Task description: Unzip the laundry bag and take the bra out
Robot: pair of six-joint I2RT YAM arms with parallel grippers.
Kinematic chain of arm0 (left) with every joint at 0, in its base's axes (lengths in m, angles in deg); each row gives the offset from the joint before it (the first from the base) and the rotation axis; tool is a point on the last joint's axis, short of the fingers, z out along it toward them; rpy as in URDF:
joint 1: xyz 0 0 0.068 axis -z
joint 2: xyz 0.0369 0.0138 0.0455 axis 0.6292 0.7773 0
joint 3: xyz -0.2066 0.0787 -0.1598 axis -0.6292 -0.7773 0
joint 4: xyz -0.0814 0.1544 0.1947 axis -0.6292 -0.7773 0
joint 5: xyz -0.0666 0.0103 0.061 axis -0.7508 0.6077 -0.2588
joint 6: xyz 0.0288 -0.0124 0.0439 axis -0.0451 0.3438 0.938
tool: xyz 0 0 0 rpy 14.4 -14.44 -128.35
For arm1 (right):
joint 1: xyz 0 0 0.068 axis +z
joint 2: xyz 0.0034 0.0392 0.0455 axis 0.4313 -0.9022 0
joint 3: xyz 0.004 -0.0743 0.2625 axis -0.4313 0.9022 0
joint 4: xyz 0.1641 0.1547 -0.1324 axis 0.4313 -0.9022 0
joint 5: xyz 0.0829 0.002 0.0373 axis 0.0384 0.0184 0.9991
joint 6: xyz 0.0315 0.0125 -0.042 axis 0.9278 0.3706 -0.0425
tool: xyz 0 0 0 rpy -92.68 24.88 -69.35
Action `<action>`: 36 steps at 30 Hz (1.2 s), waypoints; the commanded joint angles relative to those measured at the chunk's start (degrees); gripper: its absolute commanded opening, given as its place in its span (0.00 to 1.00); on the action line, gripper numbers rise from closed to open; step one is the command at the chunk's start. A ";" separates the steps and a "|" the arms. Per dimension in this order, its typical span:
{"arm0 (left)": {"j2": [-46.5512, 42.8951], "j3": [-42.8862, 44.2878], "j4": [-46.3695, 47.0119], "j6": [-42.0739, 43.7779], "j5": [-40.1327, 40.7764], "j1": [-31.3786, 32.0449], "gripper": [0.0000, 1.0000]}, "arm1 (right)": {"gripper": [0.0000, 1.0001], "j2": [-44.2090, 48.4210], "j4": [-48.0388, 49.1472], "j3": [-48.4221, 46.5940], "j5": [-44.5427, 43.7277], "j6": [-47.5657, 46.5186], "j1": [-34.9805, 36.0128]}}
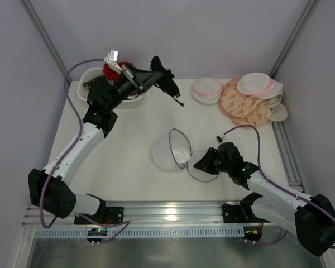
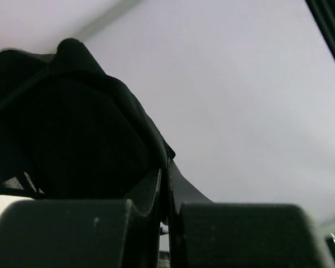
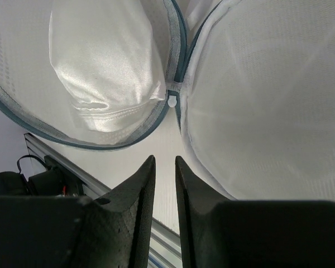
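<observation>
The laundry bag [image 1: 166, 152] lies at the table's middle, unzipped and spread open in two mesh halves with a dark grey zipper rim [image 3: 173, 33]. The white satin bra [image 3: 103, 67] lies inside one half and also shows in the top view [image 1: 181, 148]. A small white zipper pull [image 3: 172, 100] sits where the halves meet. My right gripper [image 1: 195, 163] [image 3: 165, 162] is just short of the bag, its jaws a narrow gap apart with nothing between them. My left gripper [image 1: 149, 78] [image 2: 166, 184] is raised at the far left, shut on a black garment [image 1: 166, 82] [image 2: 72, 123] that hangs from it.
A white basket [image 1: 135, 103] holding a red garment [image 1: 110, 70] stands at the far left under the left arm. Pink-rimmed round pouches [image 1: 207, 89] and peach patterned pouches [image 1: 243, 105] are piled at the far right. A metal rail [image 1: 156, 215] runs along the near edge.
</observation>
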 commanded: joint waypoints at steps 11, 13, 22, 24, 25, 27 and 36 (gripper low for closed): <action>20.89 30.46 -28.98 23.26 18.78 -21.31 0.00 | 0.24 0.18 -1.09 -2.20 0.59 -2.42 -0.11; 24.05 32.14 -29.51 23.52 25.18 -22.37 0.00 | 0.24 0.01 -1.00 -2.29 0.67 -2.68 -0.11; 44.61 55.15 -34.95 23.35 32.17 -24.66 0.00 | 0.24 -3.33 -0.73 -4.13 1.99 -4.27 -0.11; 47.78 60.24 -35.22 22.74 31.64 -25.01 0.00 | 0.24 -4.03 -0.56 -4.40 2.52 -4.62 -0.11; 50.23 61.40 -35.13 21.86 31.29 -25.10 0.00 | 0.24 -4.91 -0.38 -4.66 2.69 -4.97 -0.11; 52.35 64.47 -36.27 21.33 30.59 -25.01 0.01 | 0.24 -5.53 -0.21 -4.75 3.04 -5.14 -0.19; 38.24 42.38 -34.26 25.80 33.92 -24.05 0.99 | 0.24 -7.11 0.85 -5.45 3.57 -6.64 -0.20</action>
